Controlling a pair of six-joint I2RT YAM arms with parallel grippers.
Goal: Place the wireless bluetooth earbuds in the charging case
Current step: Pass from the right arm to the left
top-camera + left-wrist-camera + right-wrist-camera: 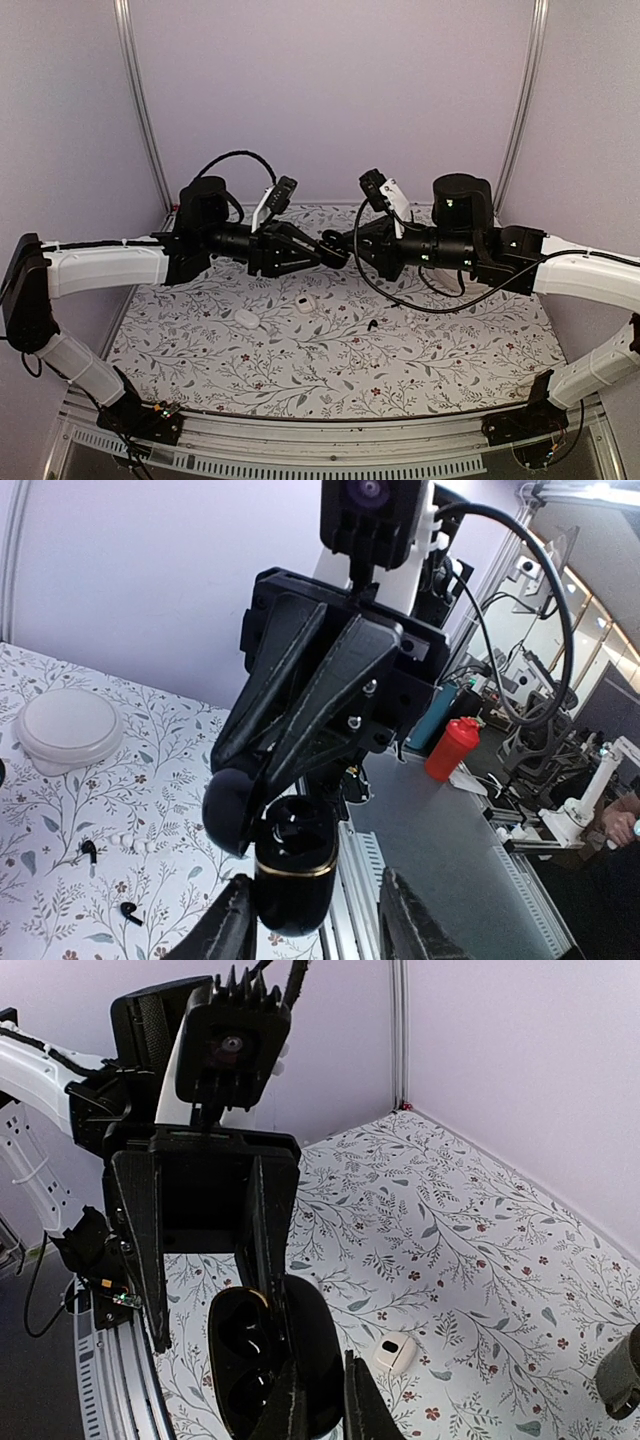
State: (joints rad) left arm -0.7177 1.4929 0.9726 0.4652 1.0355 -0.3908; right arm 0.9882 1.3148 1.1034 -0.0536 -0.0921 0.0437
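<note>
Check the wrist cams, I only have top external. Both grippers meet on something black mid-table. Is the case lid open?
Observer: Yes. Left wrist shows the charging case held by the right gripper, its lid flipped open.
Operator: Left clamped too?
Observer: No. The left gripper has its fingers apart either side of the case body, with a gap on one side.
Operator: Earbuds?
Observer: Two black earbuds lie loose on the table, close together.

charging case: black, gold band, lid open, aloft | earbuds: two, black, lying loose
</note>
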